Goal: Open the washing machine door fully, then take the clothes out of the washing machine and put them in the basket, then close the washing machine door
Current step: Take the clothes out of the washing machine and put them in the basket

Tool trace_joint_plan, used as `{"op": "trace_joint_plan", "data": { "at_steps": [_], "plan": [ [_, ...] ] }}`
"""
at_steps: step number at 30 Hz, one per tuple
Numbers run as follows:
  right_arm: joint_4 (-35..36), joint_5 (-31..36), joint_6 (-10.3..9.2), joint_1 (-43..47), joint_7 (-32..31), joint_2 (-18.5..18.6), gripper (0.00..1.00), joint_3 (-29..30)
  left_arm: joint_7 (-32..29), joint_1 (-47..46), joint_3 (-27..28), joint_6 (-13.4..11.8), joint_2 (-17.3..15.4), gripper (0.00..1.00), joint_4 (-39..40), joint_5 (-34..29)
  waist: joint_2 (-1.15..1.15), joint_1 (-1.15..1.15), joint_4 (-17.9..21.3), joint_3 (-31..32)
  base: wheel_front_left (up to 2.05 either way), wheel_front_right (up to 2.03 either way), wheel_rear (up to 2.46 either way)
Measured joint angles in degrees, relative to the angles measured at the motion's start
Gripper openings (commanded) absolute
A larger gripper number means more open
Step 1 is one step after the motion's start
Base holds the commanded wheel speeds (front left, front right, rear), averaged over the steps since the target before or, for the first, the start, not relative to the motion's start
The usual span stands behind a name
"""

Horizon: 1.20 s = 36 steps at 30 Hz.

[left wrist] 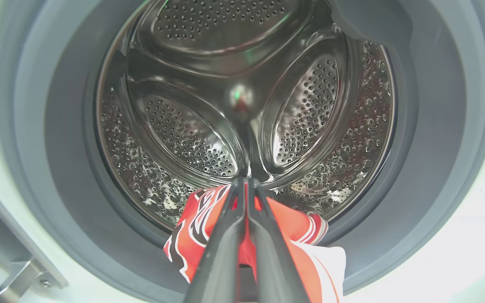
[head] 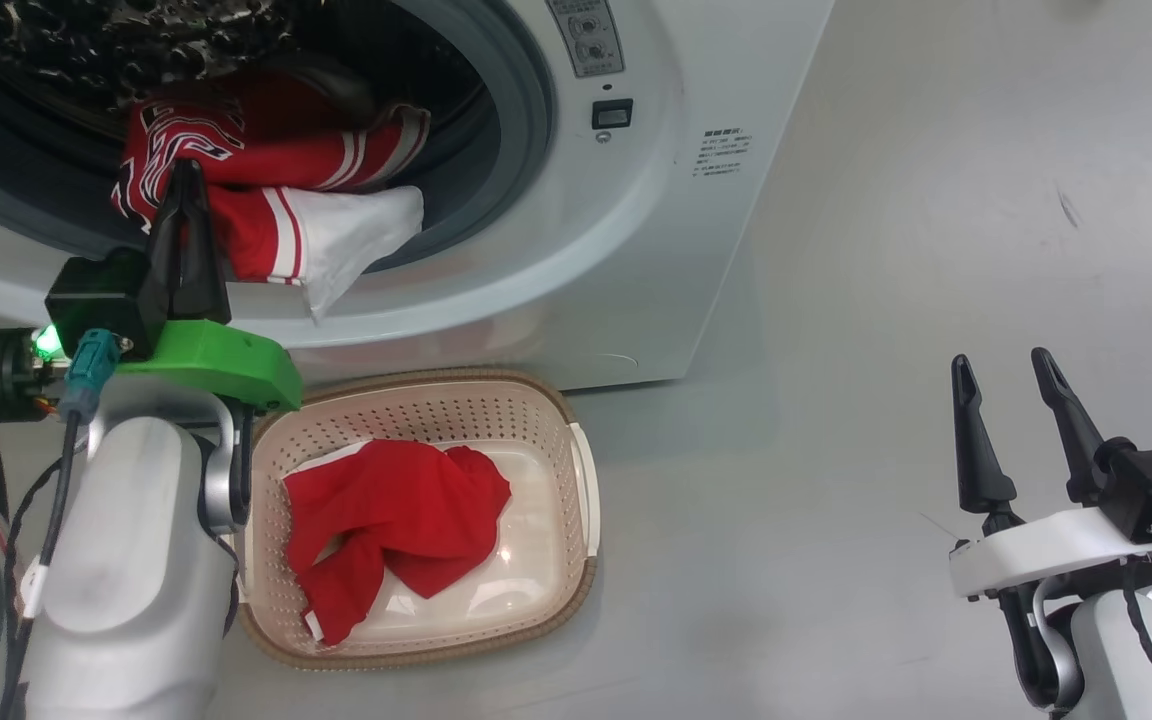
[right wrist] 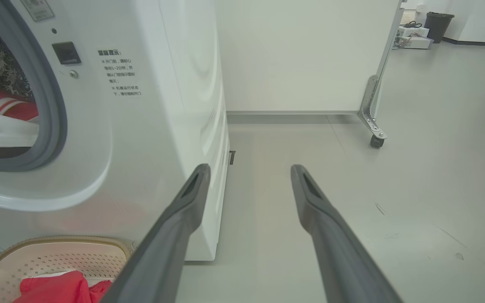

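The left gripper (left wrist: 244,182) is shut tight on the red jersey (head: 271,158), which hangs over the lip of the washing machine (head: 656,260). The right gripper (head: 1001,362) is wide open and holds nothing, above the floor (head: 886,470). More red cloth (head: 396,515) lies in the basket (head: 586,500) below.

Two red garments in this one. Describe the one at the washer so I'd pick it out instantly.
Find the big white washing machine; the red jersey spills over the lower lip of its open round mouth, with the left claw shut on it. Unlike the plain red garment in the cream basket on the floor below, it shows black-and-white lettering, striped trim and a white flap.
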State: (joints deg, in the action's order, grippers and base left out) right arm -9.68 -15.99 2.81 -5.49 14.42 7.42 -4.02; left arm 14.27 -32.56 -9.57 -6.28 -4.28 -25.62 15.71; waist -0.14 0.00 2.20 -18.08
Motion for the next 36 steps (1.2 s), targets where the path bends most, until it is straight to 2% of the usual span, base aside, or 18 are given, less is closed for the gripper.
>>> {"op": "trace_joint_plan", "data": {
  "at_steps": [6,20,28,36],
  "plan": [
    [0.2,0.0,-0.02,1.1,0.0,0.1,1.00,0.1,0.1,3.3,-0.9,-0.1,0.1,0.00,4.7,-0.2,0.00,0.00,-1.7,1.9,0.00,0.00,0.00],
    [1.7,0.0,-1.45,4.9,-0.2,0.7,1.00,0.8,0.2,14.7,-4.4,-0.1,1.4,0.00,16.3,-1.2,0.00,0.00,-5.6,6.2,0.00,0.00,0.00],
    [2.9,0.2,-1.43,5.6,-1.4,1.0,1.00,0.1,0.2,22.0,-5.4,-0.1,1.5,0.00,17.4,-1.2,0.00,0.00,-8.0,7.3,0.00,0.00,0.00],
    [4.5,0.6,-1.35,5.8,-2.5,1.0,1.00,-1.0,-0.2,27.1,-7.7,-0.5,1.5,0.00,15.3,0.0,0.00,0.00,-8.0,7.3,0.00,0.00,0.00]
  ]
}}
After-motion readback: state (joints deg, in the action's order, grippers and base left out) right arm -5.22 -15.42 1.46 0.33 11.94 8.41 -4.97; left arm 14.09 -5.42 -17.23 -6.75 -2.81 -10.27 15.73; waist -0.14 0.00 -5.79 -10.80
